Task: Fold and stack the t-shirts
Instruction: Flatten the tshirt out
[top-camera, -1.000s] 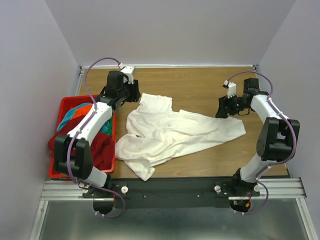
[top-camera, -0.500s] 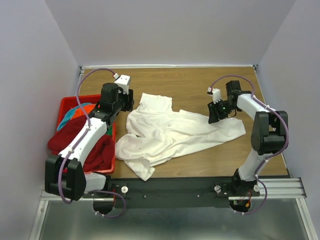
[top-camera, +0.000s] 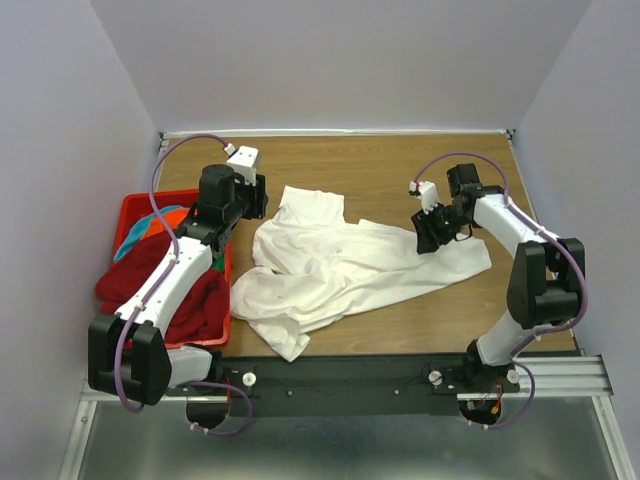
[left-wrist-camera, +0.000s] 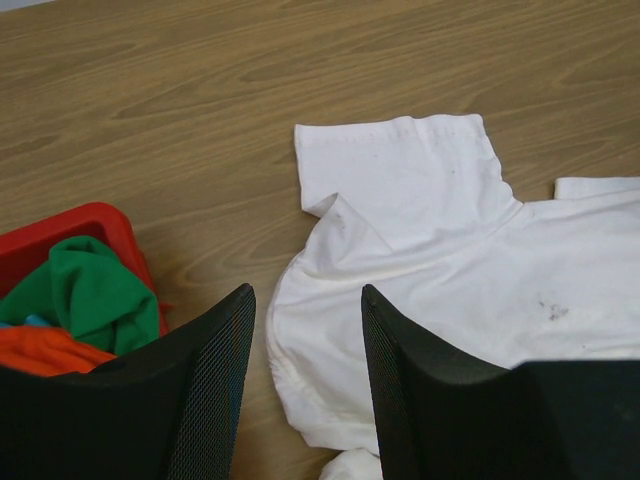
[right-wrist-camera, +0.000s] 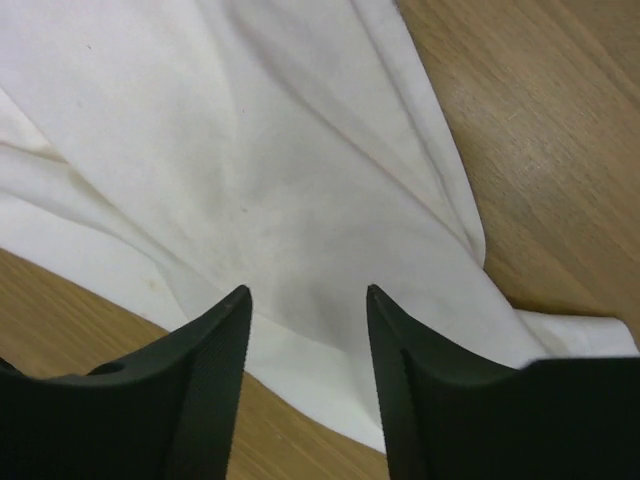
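White cotton: saw shirt (top-camera: 340, 265) crumpled at centre, left gripper (left-wrist-camera: 305, 295) parted, empty, near its 10 o'clock sleeve (left-wrist-camera: 400, 170), right gripper (right-wrist-camera: 305, 292) parted over its 2 o'clock edge, probably to spread it; other shirts (top-camera: 195, 300) in basket (top-camera: 140, 203) at 9 o'clock.

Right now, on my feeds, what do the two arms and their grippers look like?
Both the left arm and the right arm have white links between bulky black joints, with a purple cable looping along each and a small white block at the wrist. The left gripper and right gripper each have two black, tapered fingers with finely textured inner faces.
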